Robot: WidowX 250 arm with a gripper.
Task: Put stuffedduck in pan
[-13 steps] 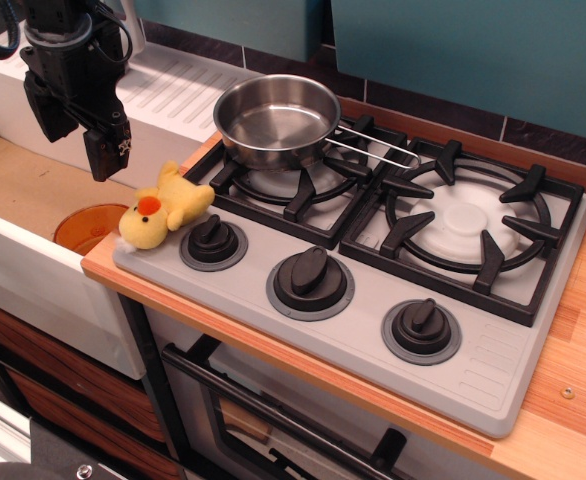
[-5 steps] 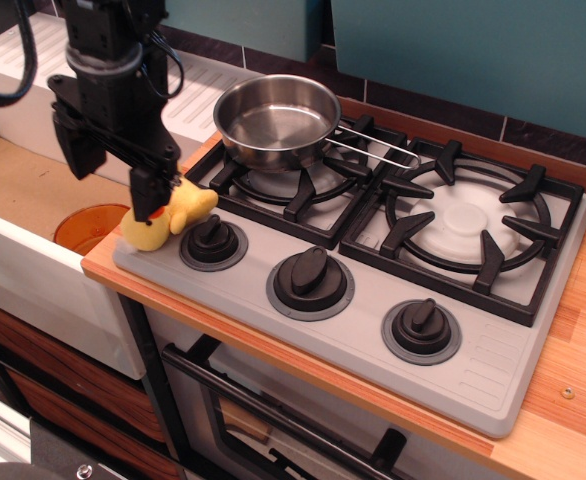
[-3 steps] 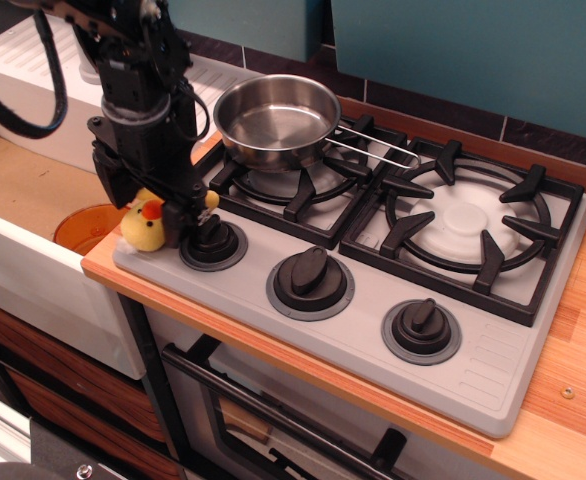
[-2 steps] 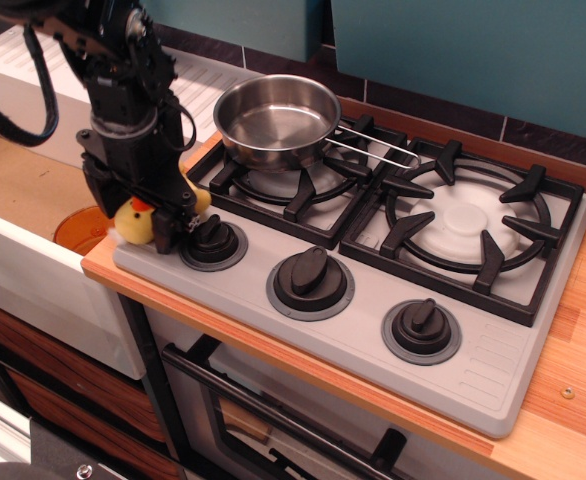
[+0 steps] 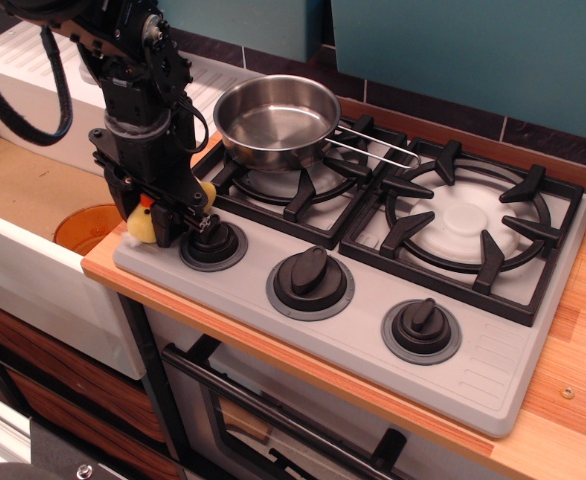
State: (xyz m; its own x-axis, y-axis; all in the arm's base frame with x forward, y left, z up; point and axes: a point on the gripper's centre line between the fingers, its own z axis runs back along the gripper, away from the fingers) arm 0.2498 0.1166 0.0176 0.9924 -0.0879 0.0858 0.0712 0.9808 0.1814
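The hand (image 5: 156,215) had moved right and down over the stuffedduck (image 5: 143,222), fingers pointing at the stove's front-left corner, the arm rising nearly upright behind it. Its fingers stood on either side of the plush body, apparently pinching it, though whether the grip was firm could not be told; only a patch of yellow and the orange beak showed between them. The duck lay directly under the hand, just beside the leftmost knob (image 5: 213,243), and its long axis was hidden. The pan (image 5: 276,119) sat on the back-left burner, at about two o'clock from the hand, empty, its wire handle running toward three o'clock. The coming move likely called for a lift, then travel toward two o'clock over the pan's rim.
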